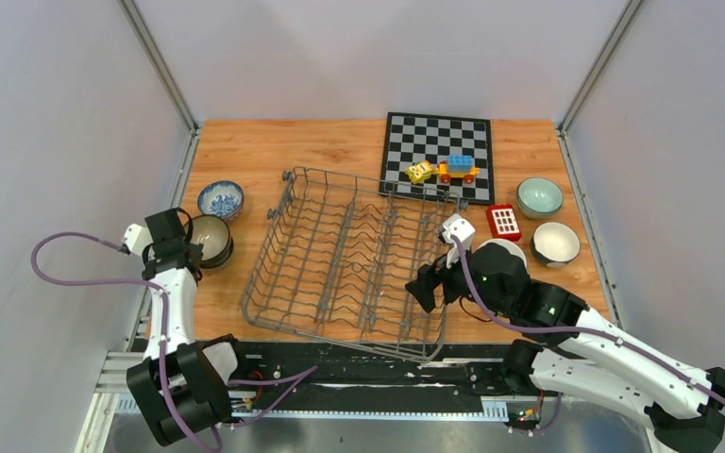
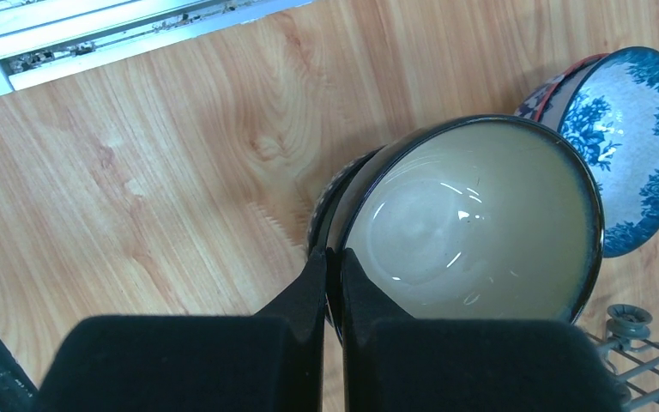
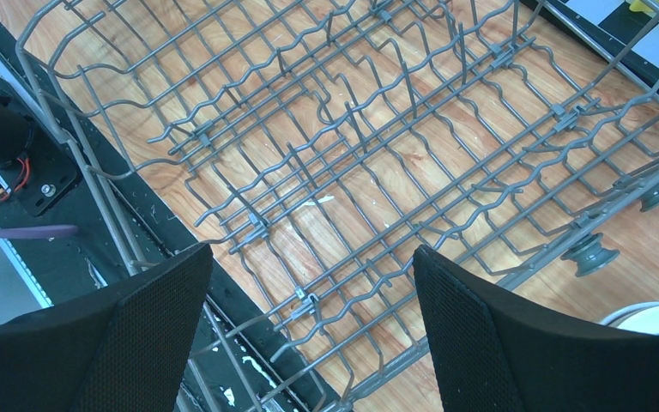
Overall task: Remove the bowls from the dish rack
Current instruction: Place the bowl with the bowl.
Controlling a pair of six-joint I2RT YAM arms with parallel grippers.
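**A:** Where is the dish rack (image 1: pixel 359 260)?

**B:** In the middle of the table (image 1: pixel 274 151), set a little askew; its near edge hangs over the black strip by the arms' bases; in the right wrist view wood shows through its wires.

**A:** And the bowls?

**B:** On the wood at either side. To the left stands the blue-and-white bowl (image 1: pixel 220 199), with the dark-rimmed bowl (image 1: pixel 210 239) close beside it and nearer the arms; whether the two touch I cannot tell. To the right stands the celadon bowl (image 1: pixel 539 196), with the white-lined bowl (image 1: pixel 555 243) just nearer; a white bowl (image 1: pixel 510 247) shows partly behind the right arm.

**A:** The claws?

**B:** The left gripper (image 2: pixel 333 262) is pinched tight on the dark-rimmed bowl's near rim, one finger inside, one outside; the right gripper (image 3: pixel 313 283) is spread wide above the rack's near right corner, with nothing between its fingers.

**A:** Further out?

**B:** The chessboard (image 1: pixel 437 156) lies behind the rack; toy blocks (image 1: pixel 444 170) sit on its near edge.
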